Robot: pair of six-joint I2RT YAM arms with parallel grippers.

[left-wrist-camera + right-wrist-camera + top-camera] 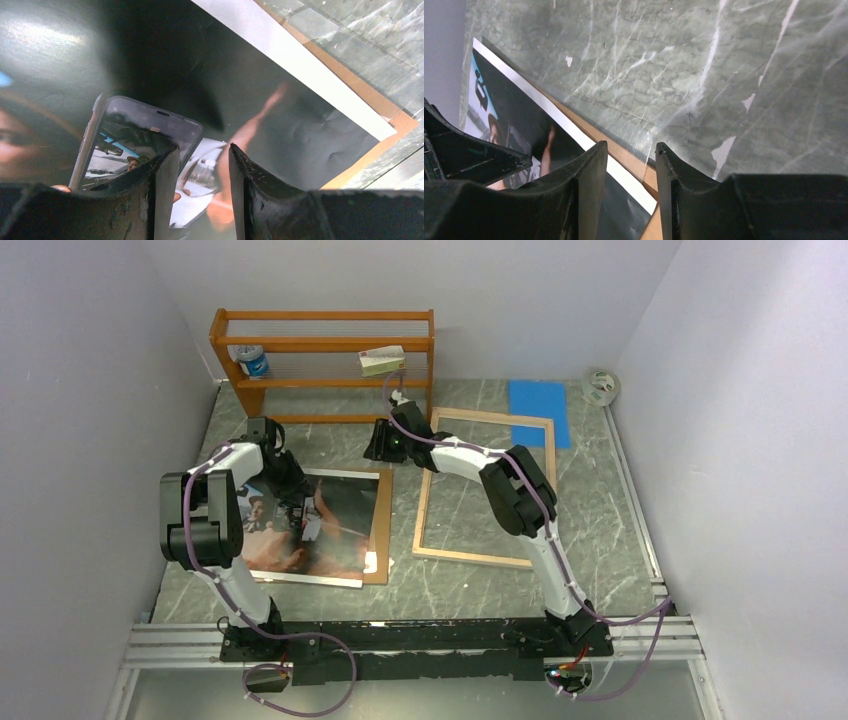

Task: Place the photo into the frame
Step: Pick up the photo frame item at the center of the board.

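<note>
The photo (pixel 335 520) lies face up on a brown backing board (pixel 378 555) at the left of the table. The frame (pixel 470 556) lies flat to its right, light wood side up, with nothing inside it. My left gripper (pixel 298 508) hangs low over the middle of the photo (pixel 280 120). Its jaws (pixel 204 150) stand apart with only the print showing between them. My right gripper (pixel 380 450) is at the photo's far right corner (pixel 634 192). It is open (pixel 628 147) over the print's white border and the board's edge (pixel 624 155), holding nothing.
An orange shelf rack (pixel 325 345) stands at the back, holding a blue-and-white item (pixel 253 362) and a small box (pixel 381 361). A blue sheet (pixel 538 405) and a tape roll (pixel 601 387) lie at the back right. Walls close in on both sides.
</note>
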